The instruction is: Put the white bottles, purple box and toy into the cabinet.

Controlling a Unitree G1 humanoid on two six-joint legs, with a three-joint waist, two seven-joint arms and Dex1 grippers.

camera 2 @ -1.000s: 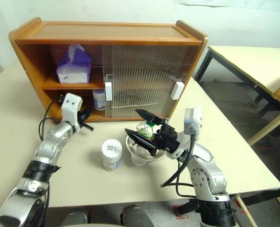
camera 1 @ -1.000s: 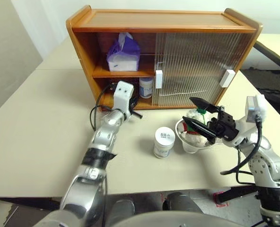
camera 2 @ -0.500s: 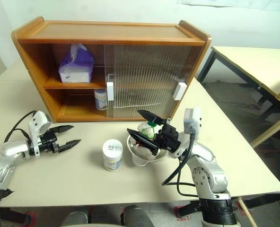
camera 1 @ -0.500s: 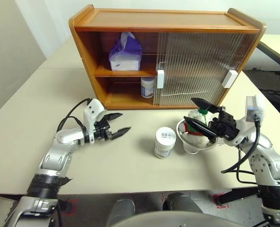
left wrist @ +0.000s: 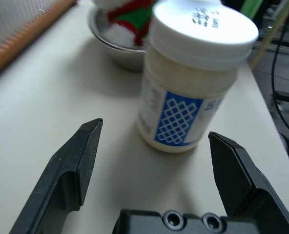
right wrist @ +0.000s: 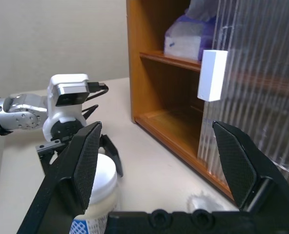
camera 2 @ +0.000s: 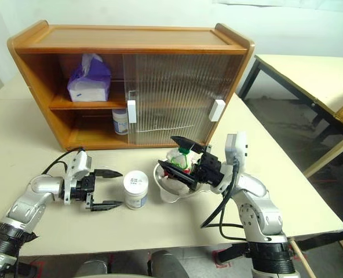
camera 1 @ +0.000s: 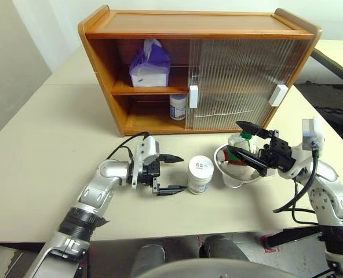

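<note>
On the table, the left gripper lies low with its fingers spread wide, pointing at a white bottle that stands upright just past its fingertips, untouched. Right of that bottle, the toy sits in a metal bowl, and the right gripper hovers over it, fingers wide apart. Behind, in the cabinet, the purple box sits on the upper shelf and another white bottle on the lower.

Cabinet: orange-brown wood, left bay open. Purple box: upright on cabinet's upper shelf, white tissue protruding. 1 white bottle: upright on cabinet's lower shelf. 2nd white bottle: upright on worktop before cabinet. Toy: in bowl beside it.
</note>
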